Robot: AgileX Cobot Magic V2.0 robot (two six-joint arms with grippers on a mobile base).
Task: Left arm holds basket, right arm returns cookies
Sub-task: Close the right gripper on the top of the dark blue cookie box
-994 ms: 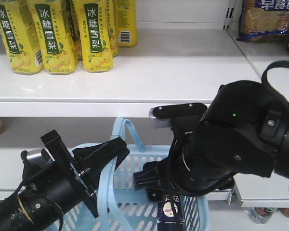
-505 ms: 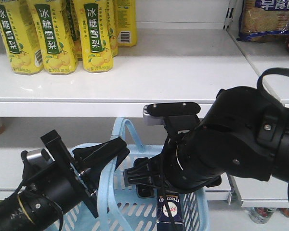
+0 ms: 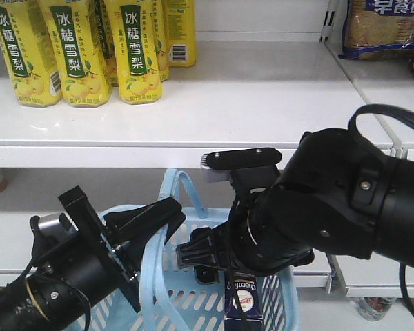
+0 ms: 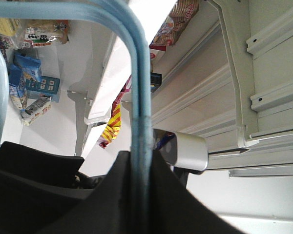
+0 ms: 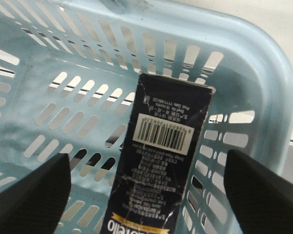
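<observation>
- Closest in, the left arm sits low at the lower left, exactly where it was a second ago.
- The left gripper is clamped on a hoop handle of the basket. In the wrist view the blue bar runs straight down between the black plates.
- The basket has not shifted, and its rim and slotted wall sit where they did before.
- The right arm is the mover. Over the last second it has slid left across the front view, and its grey block now sits nearer the upright handle.
- The right gripper has its fingers spread wide, one on each side of the cookie box, with a clear gap on both sides and no contact.
- The cookie box stands inside the basket against the far slotted wall, barcode end up. In the front view it shows below the right arm, much where it was half a second ago.
- Behind them, the white shelf is unchanged.
- Furthest back, the yellow bottles stand at the upper left of the shelf and the cracker bags at the upper right, both as before.
</observation>
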